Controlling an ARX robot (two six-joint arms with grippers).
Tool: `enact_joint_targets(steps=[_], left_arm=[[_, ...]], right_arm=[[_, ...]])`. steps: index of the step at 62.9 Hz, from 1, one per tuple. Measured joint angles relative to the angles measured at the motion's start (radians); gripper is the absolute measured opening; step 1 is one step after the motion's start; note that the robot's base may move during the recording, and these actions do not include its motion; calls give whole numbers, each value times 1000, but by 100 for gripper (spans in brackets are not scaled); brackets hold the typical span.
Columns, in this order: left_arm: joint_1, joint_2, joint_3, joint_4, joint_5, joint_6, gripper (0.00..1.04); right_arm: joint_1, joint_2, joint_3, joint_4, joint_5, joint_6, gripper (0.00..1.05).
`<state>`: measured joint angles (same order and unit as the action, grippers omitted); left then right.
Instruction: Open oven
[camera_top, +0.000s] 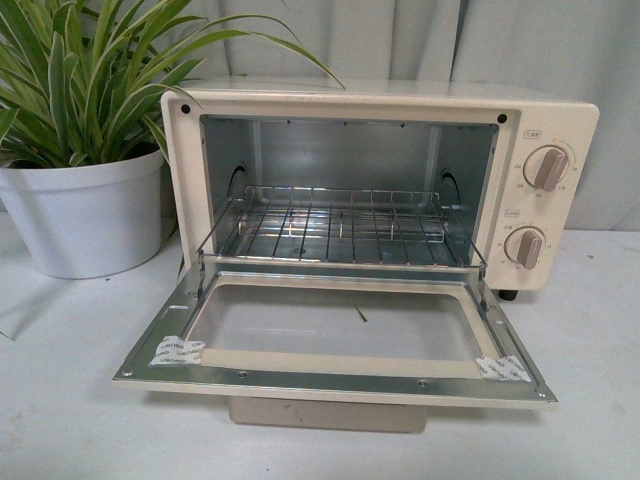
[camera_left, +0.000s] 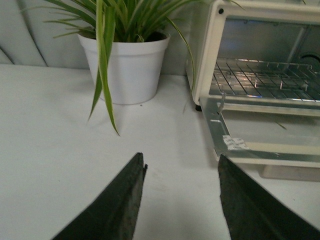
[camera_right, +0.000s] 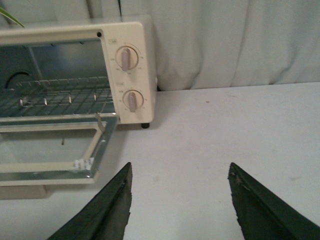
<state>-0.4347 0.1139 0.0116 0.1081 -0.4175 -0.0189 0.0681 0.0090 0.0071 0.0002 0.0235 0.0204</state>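
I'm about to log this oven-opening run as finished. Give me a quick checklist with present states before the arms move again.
1. Glass-windowed door of the cream-white boxy toaster oven folded down flat: ok.
2. Wire rack seated inside: ok.
3. Left gripper open, holding nothing: ok.
4. Right gripper open, holding nothing: ok.
5. Both grippers off the door: ok.
6. White potted plant upright beside the oven: ok.

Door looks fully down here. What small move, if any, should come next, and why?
Probably none beyond keeping both arms back. The oven door lies flat open, rack exposed. The left gripper and right gripper hang open over bare table, holding nothing.
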Motion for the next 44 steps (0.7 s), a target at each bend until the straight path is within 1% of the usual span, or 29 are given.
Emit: enact_joint_targets(steps=[2, 6, 10, 11, 12, 13, 14, 24, 26, 27, 28, 30, 32, 34, 44], left_arm=[[36, -19, 0, -20, 36, 1, 39], [84, -44, 0, -41, 85, 3, 28], [135, -63, 0, -60, 134, 5, 15], [149, -66, 0, -64, 147, 6, 12], [156, -68, 0, -66, 155, 7, 10], [168, -71, 0, -70, 166, 8, 6], [180, -75, 0, -73, 178, 6, 4], [264, -95, 0, -92, 254, 11, 4], [287, -99, 0, -97, 286, 11, 4], [312, -103, 0, -102, 316, 11, 4], [342, -106, 0, -105, 368, 11, 4], [380, -108, 0, -106, 397, 13, 4], [412, -109, 0, -108, 401, 13, 4], [425, -109, 0, -108, 402, 12, 4], [430, -110, 0, -108, 414, 13, 4]], right_arm=[[-28, -1, 0, -1, -18, -6, 33], [-60, -5, 0, -1, -14, -9, 21], [-64, -5, 0, -2, -19, -11, 8], [-64, -5, 0, -2, -19, -12, 6], [-64, -5, 0, -2, -21, -13, 3], [-64, -5, 0, -2, -21, -17, 1], [-64, -5, 0, -2, -21, -18, 1], [-65, -5, 0, -2, -22, -16, 1], [-65, -5, 0, -2, -21, -16, 1], [-65, -5, 0, -2, -21, -16, 1], [-65, -5, 0, -2, -21, -16, 1], [-65, -5, 0, -2, -21, -16, 1], [-65, -5, 0, -2, -21, -16, 1], [-65, -5, 0, -2, -21, -16, 1], [-66, -5, 0, -2, -21, -16, 1]])
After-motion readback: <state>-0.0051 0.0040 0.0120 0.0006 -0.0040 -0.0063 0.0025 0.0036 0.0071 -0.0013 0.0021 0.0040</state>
